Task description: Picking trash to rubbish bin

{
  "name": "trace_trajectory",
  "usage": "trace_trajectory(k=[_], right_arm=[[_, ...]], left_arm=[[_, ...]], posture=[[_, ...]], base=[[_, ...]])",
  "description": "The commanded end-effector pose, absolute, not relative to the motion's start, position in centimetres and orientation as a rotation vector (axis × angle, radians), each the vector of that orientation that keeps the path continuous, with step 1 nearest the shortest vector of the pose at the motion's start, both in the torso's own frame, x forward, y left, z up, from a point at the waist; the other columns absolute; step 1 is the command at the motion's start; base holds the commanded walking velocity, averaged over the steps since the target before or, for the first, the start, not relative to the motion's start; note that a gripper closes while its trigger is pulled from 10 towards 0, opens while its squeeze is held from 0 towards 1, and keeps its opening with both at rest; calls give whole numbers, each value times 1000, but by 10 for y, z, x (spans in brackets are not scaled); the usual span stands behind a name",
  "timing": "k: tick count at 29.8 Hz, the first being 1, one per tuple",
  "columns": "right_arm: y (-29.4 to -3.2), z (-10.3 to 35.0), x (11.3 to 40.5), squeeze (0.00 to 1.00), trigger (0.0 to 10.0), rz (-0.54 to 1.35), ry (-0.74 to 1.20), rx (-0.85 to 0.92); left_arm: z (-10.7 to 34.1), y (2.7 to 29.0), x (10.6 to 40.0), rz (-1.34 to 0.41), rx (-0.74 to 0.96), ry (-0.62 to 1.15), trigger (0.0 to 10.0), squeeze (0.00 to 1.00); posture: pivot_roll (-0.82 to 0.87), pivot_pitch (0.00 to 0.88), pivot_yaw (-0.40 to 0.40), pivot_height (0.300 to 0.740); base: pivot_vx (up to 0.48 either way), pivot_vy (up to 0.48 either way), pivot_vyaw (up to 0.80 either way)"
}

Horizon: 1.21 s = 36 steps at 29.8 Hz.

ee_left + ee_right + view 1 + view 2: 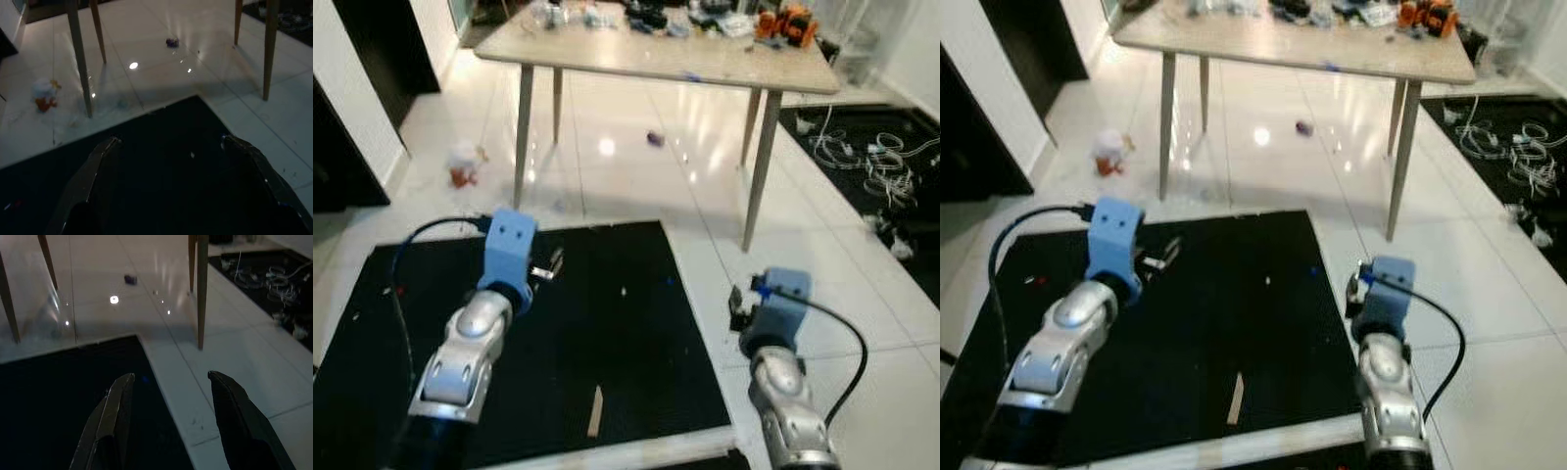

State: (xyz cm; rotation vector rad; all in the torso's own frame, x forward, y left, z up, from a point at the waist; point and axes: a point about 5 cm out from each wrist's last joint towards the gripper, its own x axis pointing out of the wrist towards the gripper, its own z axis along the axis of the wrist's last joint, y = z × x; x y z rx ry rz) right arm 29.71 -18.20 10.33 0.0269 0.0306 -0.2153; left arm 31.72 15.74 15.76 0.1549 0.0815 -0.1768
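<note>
Both grippers, left (pixel 168 144) and right (pixel 168 377), fingers spread wide, empty, left above black square floor mat (pixel 607 323), right above white tiles beside it; small purple scrap (pixel 654 138) at 12 o'clock on glossy white tile floor (pixel 636 166).

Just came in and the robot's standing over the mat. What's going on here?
Nothing is held yet. The left hand and right hand are both open and empty, the left held out above the black mat, the right above the white floor beside it. Possible trash lies ahead on the white floor: a small purple scrap under the table and a white-and-orange piece beside a table leg.
</note>
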Motion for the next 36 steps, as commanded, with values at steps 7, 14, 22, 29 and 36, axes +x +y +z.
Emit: trace_trajectory(k=[7, 14, 22, 29, 36], right_arm=[[-179, 96, 294, 0, 10000, -209, 62, 35], [-181, 96, 293, 0, 10000, -213, 61, 32], [-179, 96, 293, 0, 10000, -208, 60, 33], [-178, 96, 294, 0, 10000, -206, 57, 35], [-178, 95, 293, 0, 10000, -207, 58, 35]], left_arm=[[153, 160, 316, -169, 151, 100, 10000, 0], [153, 159, 316, -180, 150, 97, 10000, 0], [153, 159, 316, -186, 152, 94, 10000, 0], [153, 159, 315, -194, 156, 92, 10000, 0], [154, 157, 316, -203, 159, 89, 10000, 0]], posture=[[-8, 131, 30, 740], [-12, 128, 33, 740], [-10, 117, 34, 740], [-10, 108, 37, 740], [-12, 106, 39, 740]], base=[[356, 0, 0], [385, 0, 0], [443, 0, 0], [469, 0, 0], [469, 0, 0]])
